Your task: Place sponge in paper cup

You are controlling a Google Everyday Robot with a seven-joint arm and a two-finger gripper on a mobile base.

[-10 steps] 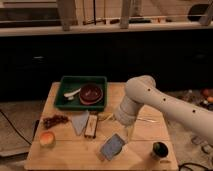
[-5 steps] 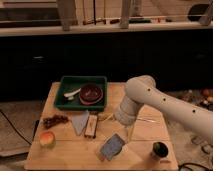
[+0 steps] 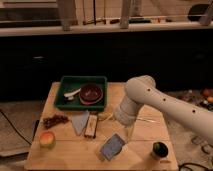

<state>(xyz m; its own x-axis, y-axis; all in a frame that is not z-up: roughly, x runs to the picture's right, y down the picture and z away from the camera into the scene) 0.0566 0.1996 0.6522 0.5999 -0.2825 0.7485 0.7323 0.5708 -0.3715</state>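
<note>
The sponge [image 3: 112,146], a flat blue-grey pad with a paler edge, lies tilted on the wooden table [image 3: 65,157] near the front middle. The cup [image 3: 160,149], dark and round, stands at the table's front right corner. My white arm reaches in from the right. My gripper [image 3: 128,133] hangs below the wrist, just above and right of the sponge's upper end. It is too unclear to tell whether it touches the sponge.
A green tray [image 3: 64,90] at the back holds a dark red bowl [image 3: 91,93] and a white item. A grey triangular cloth [image 3: 80,121], a narrow brown block [image 3: 90,125], a dark red cluster [image 3: 55,120] and an orange fruit [image 3: 47,139] lie left.
</note>
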